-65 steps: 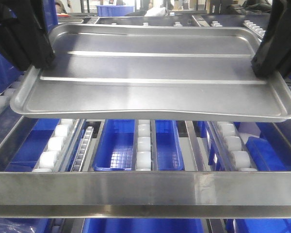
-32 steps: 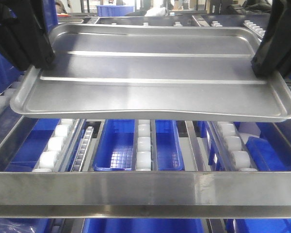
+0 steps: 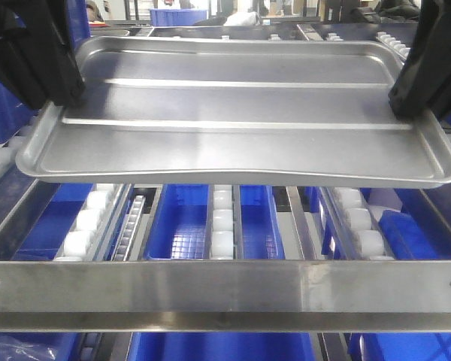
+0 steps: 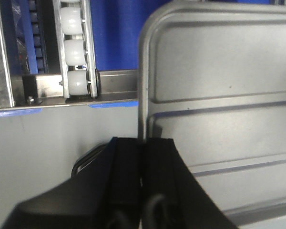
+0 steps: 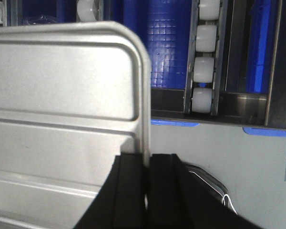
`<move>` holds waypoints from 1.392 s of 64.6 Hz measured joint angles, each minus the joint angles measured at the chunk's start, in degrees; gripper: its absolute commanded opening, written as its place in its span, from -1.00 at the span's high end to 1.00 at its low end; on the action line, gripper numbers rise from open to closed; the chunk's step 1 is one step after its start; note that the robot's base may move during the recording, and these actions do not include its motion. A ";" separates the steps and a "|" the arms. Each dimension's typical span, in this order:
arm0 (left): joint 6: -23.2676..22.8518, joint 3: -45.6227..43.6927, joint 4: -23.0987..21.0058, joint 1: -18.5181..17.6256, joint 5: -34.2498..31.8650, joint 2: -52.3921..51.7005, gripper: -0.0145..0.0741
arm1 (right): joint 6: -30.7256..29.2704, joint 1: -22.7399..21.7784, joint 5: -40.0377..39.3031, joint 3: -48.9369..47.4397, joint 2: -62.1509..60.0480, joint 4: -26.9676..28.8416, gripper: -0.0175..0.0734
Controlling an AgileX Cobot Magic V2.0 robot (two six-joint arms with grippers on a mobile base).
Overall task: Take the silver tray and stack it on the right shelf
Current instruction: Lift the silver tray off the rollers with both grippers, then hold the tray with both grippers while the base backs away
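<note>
steel rail [image 3: 225, 293] is nearest, at 6 o'clock, w/ a small screw at each end. behind it run white roller lanes [image 3: 222, 226] w/ blue bins [image 3: 180, 226] btwn & under them. the tray [image 3: 233, 128] hangs above the lanes, clear of them, carried by both my arms. my left gripper [image 4: 143, 148] is clamped on its rim at 9 o'clock. my right gripper [image 5: 147, 164] pinches the rim at 3. a far bin [image 3: 178, 15] sits at 12.

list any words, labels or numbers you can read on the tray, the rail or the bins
No text can be read in any view.
The silver tray is bare metal.
The steel rail shows only small screws.
The blue bins show no label.
</note>
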 measured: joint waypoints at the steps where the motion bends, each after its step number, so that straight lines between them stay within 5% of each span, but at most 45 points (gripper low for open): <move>1: 0.00 0.00 0.00 0.00 0.00 0.00 0.88 | 0.00 0.00 0.00 0.00 0.00 0.00 0.49; 90: 0.00 0.03 -2.29 0.00 0.35 0.00 0.88 | 0.00 0.00 0.85 0.04 0.00 -0.39 0.49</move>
